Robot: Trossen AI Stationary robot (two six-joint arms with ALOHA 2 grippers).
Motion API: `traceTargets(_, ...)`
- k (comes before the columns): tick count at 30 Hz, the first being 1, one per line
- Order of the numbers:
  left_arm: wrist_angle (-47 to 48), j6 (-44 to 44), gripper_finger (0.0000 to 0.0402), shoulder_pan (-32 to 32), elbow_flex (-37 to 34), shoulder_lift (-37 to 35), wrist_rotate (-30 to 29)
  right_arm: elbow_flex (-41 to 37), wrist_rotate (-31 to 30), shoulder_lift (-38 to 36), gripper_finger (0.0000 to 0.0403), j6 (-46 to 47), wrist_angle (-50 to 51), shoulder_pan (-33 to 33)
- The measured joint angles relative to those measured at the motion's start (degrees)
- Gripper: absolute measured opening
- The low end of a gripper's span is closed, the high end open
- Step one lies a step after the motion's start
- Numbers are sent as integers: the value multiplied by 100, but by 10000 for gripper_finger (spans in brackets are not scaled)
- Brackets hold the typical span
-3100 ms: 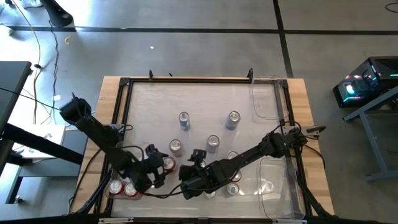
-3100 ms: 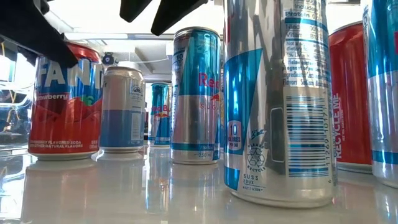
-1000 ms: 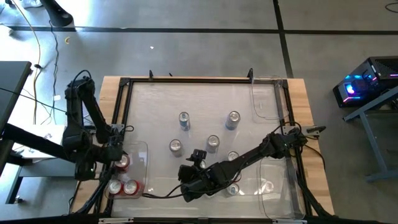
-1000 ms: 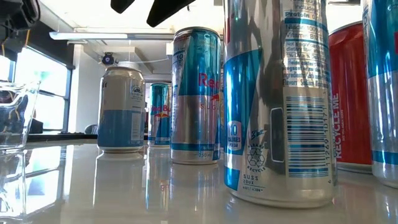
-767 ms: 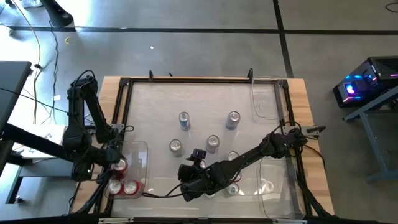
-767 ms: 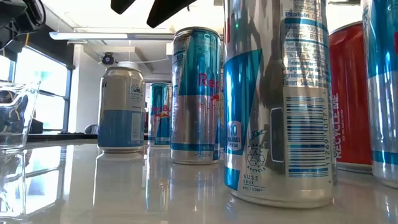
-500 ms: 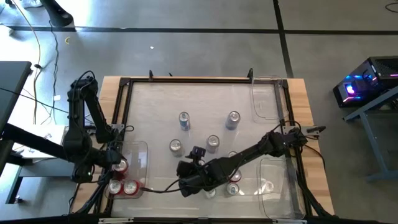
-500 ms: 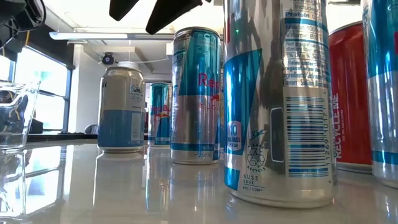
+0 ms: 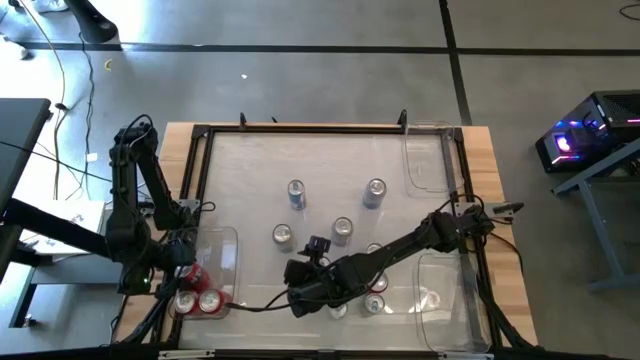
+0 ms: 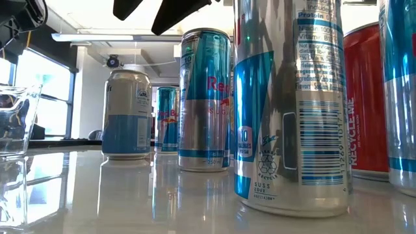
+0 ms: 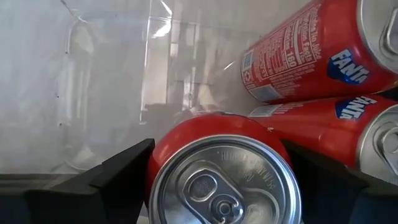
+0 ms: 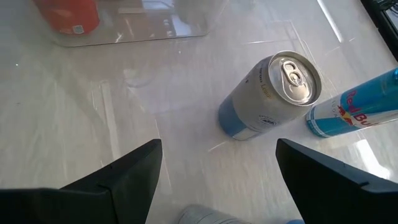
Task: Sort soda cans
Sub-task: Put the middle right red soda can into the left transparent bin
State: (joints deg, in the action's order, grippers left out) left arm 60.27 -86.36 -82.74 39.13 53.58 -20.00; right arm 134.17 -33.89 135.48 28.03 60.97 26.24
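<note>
Three red soda cans are in the clear bin at the table's near left. Two stand upright. The third stands upright between the fingers of my left gripper, which is opening. Several silver and silver-blue cans stand on the table's middle. My right gripper hovers open above the table near its front edge, nothing between its fingers. A silver can with a blue base stands ahead of it. My left gripper has the upright red can between its two fingers, on opposite sides of the body just below the top rim. The fingers come from above, slanting down into the bin. The can itself hides its bottom, so whether it rests on the bin floor cannot be told.
Two more clear bins stand at the table's right, one near and one far. A black frame rims the tabletop. Tall cans stand close to the low camera. Bare tabletop lies at the far left.
My left gripper has moved toward the table's left, bringing the upright red can into the left bin beside the two standing cans.
</note>
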Motion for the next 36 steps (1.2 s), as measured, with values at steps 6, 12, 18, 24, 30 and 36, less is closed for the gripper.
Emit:
traceTargets(6,25,-194,321,0,0,-178,25,0,2,0,311,-107,5,0)
traceTargets(12,18,-408,321,0,0,-325,93,0,4,0,311,-151,19,0)
traceTargets(18,-42,-462,322,72,0,-323,285,0,4,0,311,-151,55,0)
traceTargets(24,-65,-178,321,497,9,-189,704,0,4,0,311,-151,58,0)
traceTargets(30,-116,202,322,981,17,-92,1159,0,4,0,311,-245,59,0)
traceTargets(36,-251,351,322,1240,5,-130,1302,0,3,0,311,-245,59,0)
